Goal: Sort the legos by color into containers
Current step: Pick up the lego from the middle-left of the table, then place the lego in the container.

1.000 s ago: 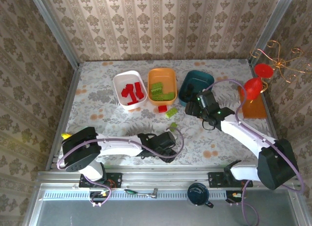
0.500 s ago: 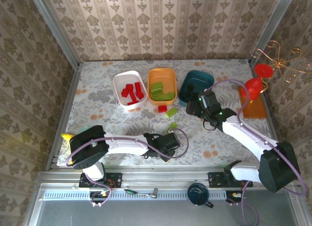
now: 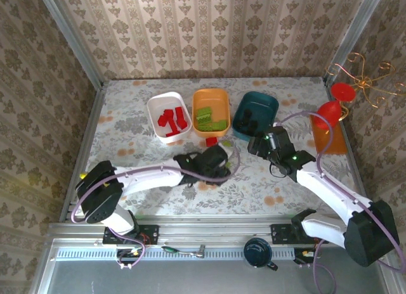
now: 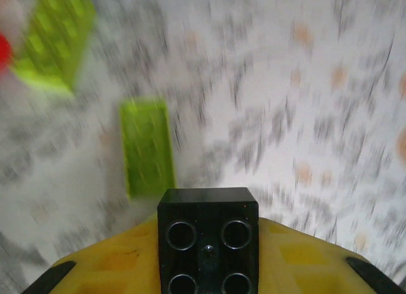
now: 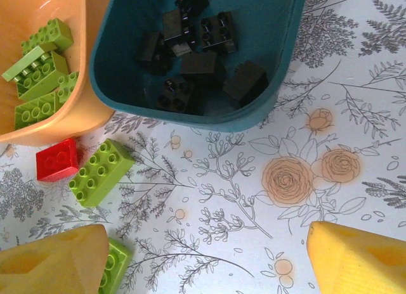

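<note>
floral tabletop (image 5: 380, 116): red brick (image 5: 57, 159) beside green brick (image 5: 100, 172)

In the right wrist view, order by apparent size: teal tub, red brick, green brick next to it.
1. teal tub, largest by far
2. green brick
3. red brick, smallest

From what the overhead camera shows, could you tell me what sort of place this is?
Probably a staged robot test cell rather than a real room: wallpaper panels set in a metal frame, and the left arm and right arm bolted to a rail at the table's near edge.
</note>
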Controlling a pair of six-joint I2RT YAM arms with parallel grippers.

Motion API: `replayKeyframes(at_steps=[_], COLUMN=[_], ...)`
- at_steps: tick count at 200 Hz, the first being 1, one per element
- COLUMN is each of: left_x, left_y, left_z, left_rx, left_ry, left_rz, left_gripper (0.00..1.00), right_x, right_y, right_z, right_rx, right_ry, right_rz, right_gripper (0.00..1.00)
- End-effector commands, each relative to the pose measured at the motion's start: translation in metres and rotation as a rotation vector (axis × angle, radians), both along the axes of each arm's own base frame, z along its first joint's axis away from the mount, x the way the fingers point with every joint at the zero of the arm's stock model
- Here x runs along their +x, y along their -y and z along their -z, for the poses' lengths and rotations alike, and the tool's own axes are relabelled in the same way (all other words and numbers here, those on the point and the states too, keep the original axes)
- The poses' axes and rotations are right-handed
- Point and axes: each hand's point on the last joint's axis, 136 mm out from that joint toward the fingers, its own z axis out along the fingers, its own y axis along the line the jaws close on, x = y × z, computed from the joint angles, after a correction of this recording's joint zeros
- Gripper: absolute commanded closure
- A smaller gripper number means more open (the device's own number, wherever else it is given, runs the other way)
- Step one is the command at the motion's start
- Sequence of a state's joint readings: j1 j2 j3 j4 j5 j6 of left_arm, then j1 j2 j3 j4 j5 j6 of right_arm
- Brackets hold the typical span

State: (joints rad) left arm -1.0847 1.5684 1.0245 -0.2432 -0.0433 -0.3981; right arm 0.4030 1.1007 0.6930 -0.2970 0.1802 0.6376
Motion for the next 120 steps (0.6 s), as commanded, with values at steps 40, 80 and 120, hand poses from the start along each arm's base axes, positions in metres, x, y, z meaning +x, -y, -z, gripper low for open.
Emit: replayKeyframes(at_steps=[40, 80, 120], left_x=[0.116, 0.154, 0.186], left_y=[0.045, 0.081, 0.109], left_z=[-0.054, -0.050, -0.039], left_rx=[-0.231, -0.233, -0.281], left_ry=[0.027, -0.002, -0.086], left_rz=[-0.042, -0.026, -0.049], left_gripper=[0.68, 0.68, 0.60], right_x=[-0.023, -0.031, -0.033], right_y=[0.022, 0.024, 0.024], right_z=[-0.002, -0.005, -0.002], right_rx=[-0.013, -0.001, 0.003], right_ry=[0.008, 0.020, 0.022], right_rz=[0.073, 0.073, 0.065], right_gripper=[0.17, 0.16, 0.16])
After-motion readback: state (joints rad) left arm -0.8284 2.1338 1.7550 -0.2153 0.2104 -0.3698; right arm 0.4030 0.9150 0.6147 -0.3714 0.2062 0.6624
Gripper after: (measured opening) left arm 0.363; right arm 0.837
